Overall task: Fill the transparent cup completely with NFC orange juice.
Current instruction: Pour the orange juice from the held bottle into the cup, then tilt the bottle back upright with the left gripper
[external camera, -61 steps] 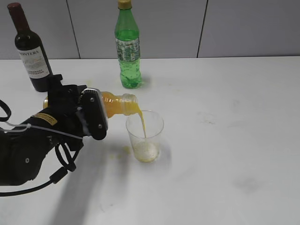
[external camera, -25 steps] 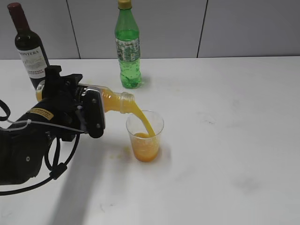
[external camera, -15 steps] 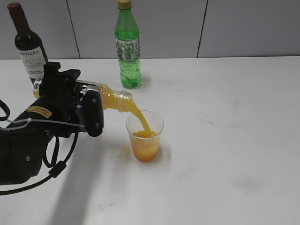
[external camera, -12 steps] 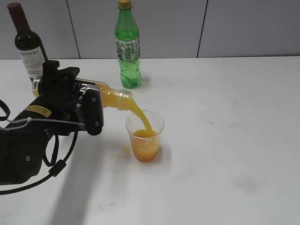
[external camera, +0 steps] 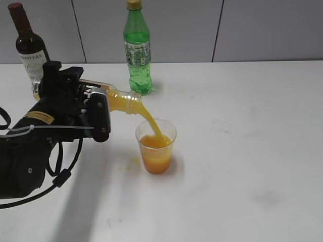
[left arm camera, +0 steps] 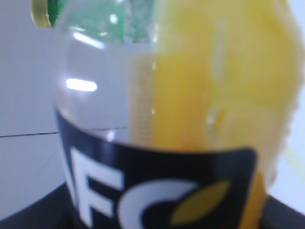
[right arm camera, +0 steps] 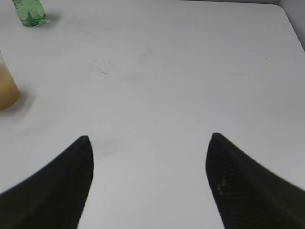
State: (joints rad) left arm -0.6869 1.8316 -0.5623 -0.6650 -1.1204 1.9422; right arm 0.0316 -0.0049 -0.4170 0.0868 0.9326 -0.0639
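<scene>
One gripper, the left one (external camera: 98, 108), is squeezing the juice bottle (external camera: 118, 101) and tipping it sideways, so juice (external camera: 151, 126) is running out of the neck into the cup (external camera: 156, 146). It looks like the pouring step is going on now. The cup is sitting near the middle of the table (external camera: 252, 151), about two thirds full of cloudy orange. Next, I think, the bottle is going to need more tipping, then lifting back before any spills. Off to the right, the right gripper (right arm camera: 150, 179) is spread wide, holding nothing.
</scene>
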